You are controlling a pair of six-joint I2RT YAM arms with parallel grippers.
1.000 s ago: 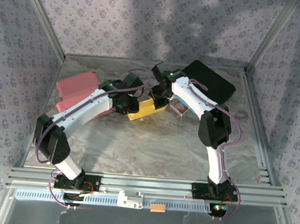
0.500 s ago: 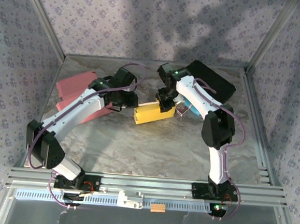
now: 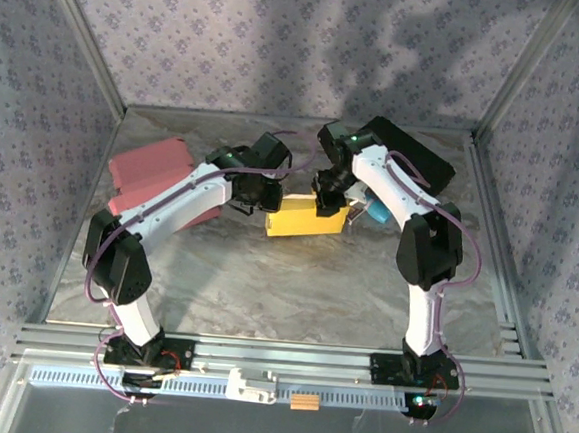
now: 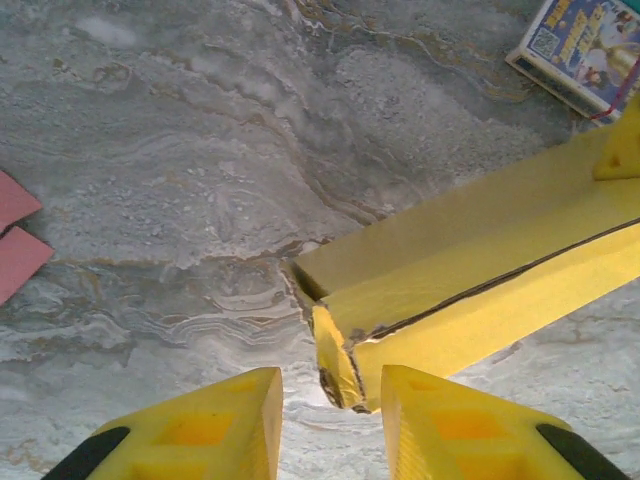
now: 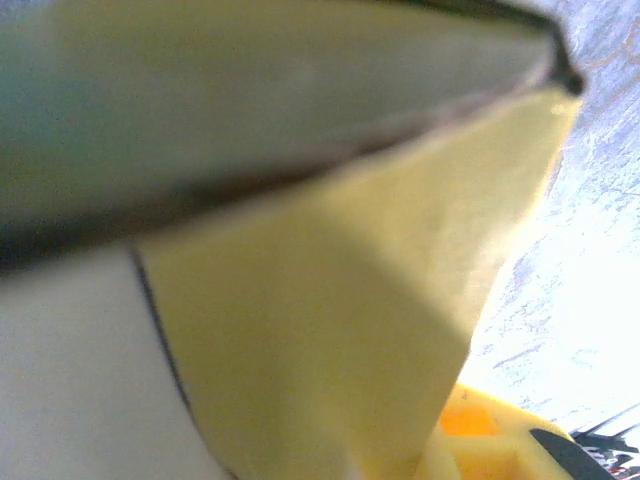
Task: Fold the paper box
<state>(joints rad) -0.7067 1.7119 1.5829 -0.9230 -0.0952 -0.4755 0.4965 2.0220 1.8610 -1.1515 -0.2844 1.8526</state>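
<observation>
The long yellow cardboard box [image 3: 304, 221] is sleeved up (end flaps left to close), right fingers [image 5: 480, 445] gripping it, left fingers [image 4: 200, 430] parted, empty.

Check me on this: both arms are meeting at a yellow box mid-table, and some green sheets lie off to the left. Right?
Not quite. The sheets on the left are pink, not green; the top external view shows it. The left arm and right arm do meet at the yellow box mid-table.
</observation>
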